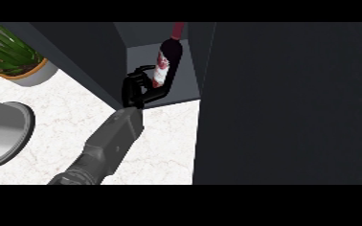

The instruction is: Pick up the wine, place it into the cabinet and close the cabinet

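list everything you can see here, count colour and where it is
wine bottle: one, dark with a red and white label and red neck, upright inside the cabinet opening
cabinet: one, dark grey, top centre, open, grey interior
cabinet door: one, dark grey, fills the right side of the view
counter: one, white marbled, left and lower centre
plant: one, green in a pale pot, upper left edge
bowl: one, grey metal, left edge, partly cut off
left hand: one, black, on a grey forearm, curled round the bottle's base
right hand: not in view
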Robot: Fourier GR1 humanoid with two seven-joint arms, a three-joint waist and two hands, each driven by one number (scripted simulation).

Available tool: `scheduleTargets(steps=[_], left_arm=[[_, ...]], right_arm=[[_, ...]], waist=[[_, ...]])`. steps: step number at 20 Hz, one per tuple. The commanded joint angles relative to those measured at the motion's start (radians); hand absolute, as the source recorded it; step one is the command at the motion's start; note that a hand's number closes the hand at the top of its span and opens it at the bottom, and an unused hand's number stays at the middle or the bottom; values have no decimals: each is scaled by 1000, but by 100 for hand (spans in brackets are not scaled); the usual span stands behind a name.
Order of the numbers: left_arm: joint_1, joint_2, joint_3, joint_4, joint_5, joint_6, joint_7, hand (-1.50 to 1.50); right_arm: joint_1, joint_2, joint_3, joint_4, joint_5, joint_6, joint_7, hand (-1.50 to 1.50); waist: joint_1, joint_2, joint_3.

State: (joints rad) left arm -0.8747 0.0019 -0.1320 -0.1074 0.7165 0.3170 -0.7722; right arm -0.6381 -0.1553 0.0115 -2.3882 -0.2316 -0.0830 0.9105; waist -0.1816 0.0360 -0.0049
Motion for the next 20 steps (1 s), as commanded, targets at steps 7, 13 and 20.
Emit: scheduleTargets(steps=[7,13,20], left_arm=[[-64,-2,-34,-25,34,69,34,150],[-107,-2,-53,-41,57,119,46,150],[-157,-2,-65,-28,74,151,76,150]], right_arm=[[18,-1,-4,-41,-17,-3,22,-150],[38,3,-14,-14,-36,23,-21,-150],[39,-11,-57,4,-46,30,-30,-150]], waist=[[2,-3,0],[-4,7,2],[12,9,3]])
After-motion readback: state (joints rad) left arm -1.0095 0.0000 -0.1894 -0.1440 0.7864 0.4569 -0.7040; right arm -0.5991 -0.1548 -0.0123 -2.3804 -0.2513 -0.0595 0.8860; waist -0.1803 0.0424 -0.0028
